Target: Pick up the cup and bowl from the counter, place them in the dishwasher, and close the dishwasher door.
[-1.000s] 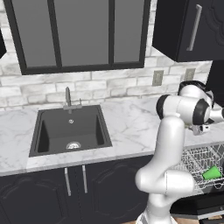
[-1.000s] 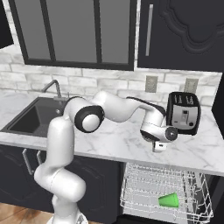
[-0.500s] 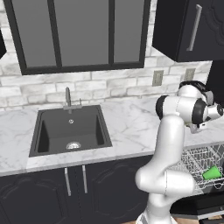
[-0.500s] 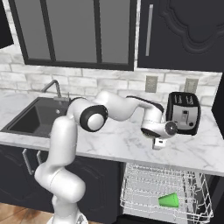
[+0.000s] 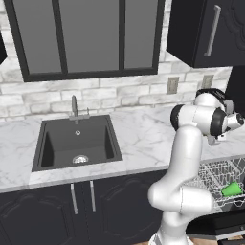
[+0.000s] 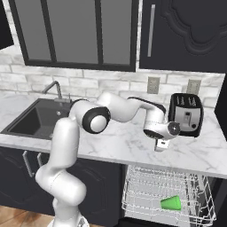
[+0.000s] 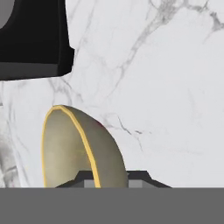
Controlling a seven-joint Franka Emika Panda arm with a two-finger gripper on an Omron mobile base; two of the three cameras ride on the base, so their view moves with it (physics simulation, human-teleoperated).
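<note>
**Arm reaches low over the marble beside the toaster**

The white arm stretches across the counter [image 6: 115,148] to the right, its gripper [image 6: 161,145] pointing down just above the marble, close in front of the black toaster [image 6: 186,114]. Below the counter edge the dishwasher [image 6: 166,197] stands open, its white wire rack holding a green cup [image 6: 171,203] lying on its side. The sink [image 6: 33,119] sits far left.

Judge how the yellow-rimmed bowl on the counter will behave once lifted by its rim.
The bowl looks rigid and thin-walled, so it probably holds its shape. Its curved wall seems smooth, so it may slip or swing in the end effector, which pinches one edge. Set down, it could rock on the counter.
</note>
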